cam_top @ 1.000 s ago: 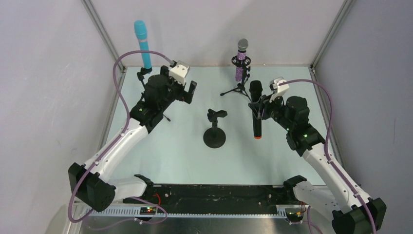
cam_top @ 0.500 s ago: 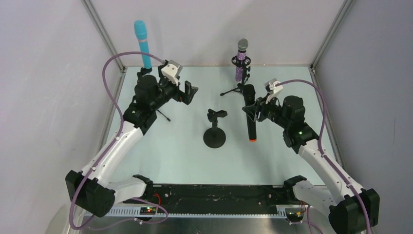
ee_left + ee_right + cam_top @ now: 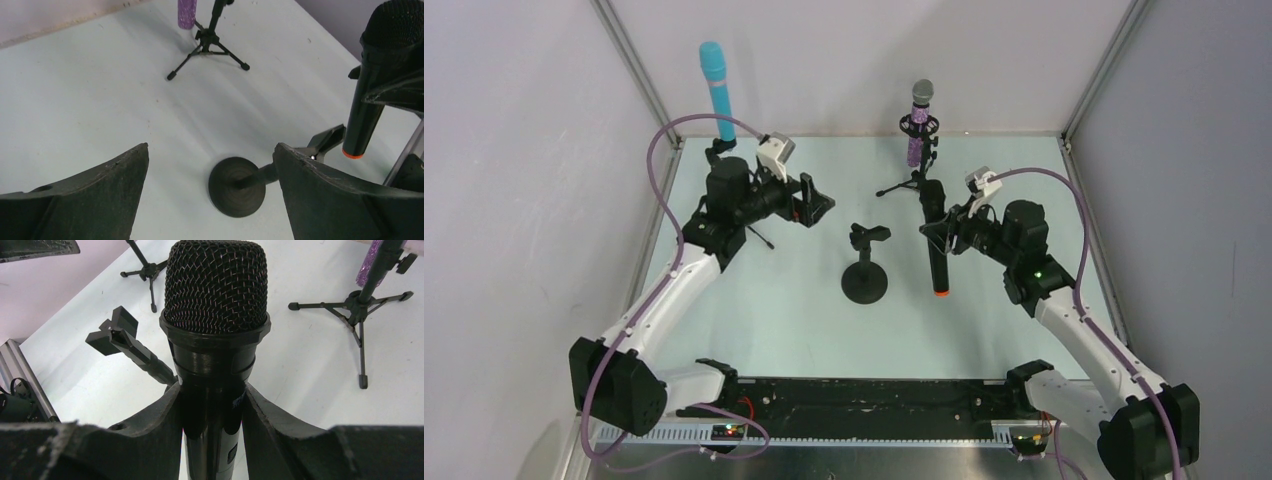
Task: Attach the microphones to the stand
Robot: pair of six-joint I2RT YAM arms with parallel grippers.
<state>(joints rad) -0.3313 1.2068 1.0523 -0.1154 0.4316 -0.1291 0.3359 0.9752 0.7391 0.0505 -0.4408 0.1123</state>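
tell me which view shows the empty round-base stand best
Top external: the round-base stand shows whole, clip to base, nothing in front. Left wrist shows its base and clip, the pole partly behind a finger. Right wrist shows only the clip and upper pole.

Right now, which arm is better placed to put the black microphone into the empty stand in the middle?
Right. The right gripper holds the black microphone upright, close beside the empty stand. The left gripper is open and holds nothing.
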